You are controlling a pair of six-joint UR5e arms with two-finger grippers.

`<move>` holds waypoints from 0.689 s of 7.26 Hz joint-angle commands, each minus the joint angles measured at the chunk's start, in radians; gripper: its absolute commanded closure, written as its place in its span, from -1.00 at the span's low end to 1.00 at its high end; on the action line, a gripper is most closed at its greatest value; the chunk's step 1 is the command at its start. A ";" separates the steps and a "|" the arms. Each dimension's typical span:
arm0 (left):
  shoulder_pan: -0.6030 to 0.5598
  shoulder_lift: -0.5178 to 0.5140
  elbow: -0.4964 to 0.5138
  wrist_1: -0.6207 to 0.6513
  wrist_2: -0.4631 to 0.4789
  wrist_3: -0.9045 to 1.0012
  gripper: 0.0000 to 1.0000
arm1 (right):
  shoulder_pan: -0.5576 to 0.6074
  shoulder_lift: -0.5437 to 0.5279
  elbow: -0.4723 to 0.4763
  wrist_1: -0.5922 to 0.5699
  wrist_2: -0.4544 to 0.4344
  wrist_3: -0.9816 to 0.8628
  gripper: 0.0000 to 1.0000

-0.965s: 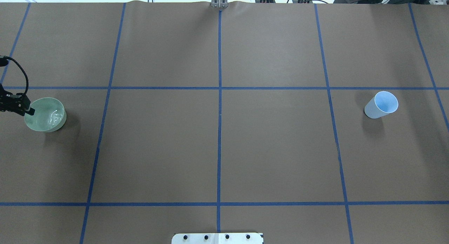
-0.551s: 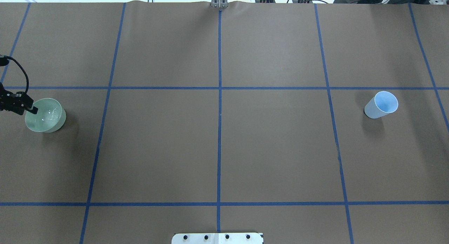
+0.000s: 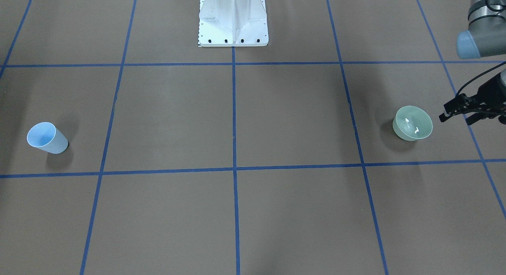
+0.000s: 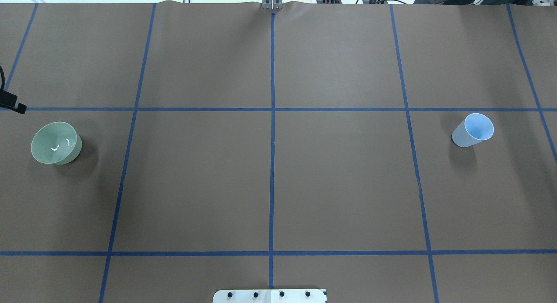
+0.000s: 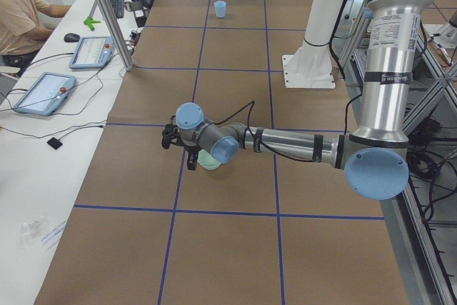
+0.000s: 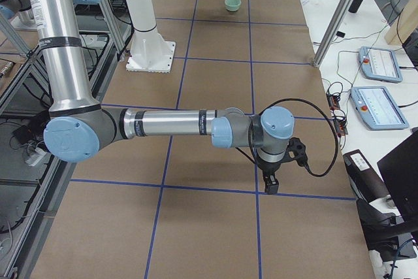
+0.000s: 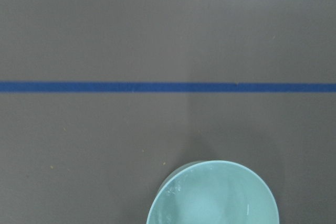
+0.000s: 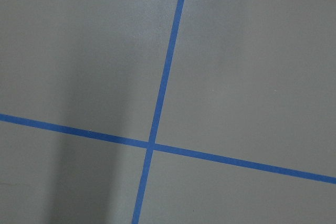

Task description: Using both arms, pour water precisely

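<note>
A: What do your left fingers hold?

B: Nothing. You have them wide apart, near the green bowl and clear of its rim. The left arm reaches out low behind them.

A: And your right fingers?

B: They point down near a tape cross at the other end of the surface. They are wide apart. The right arm stretches out level.

A: Where is your water?

B: In the bowl, showing as white glints. Your blue cup stands upright, well apart, far across the surface.
</note>
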 commanded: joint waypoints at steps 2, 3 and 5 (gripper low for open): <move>-0.148 -0.007 -0.005 0.203 0.012 0.370 -1.00 | 0.000 0.001 0.000 0.000 0.001 0.000 -0.98; -0.185 -0.014 -0.007 0.280 0.057 0.462 -1.00 | 0.000 0.001 -0.001 0.000 0.001 0.002 -0.98; -0.194 -0.018 -0.037 0.420 0.132 0.579 -1.00 | 0.000 0.001 0.000 0.000 0.002 0.000 -0.98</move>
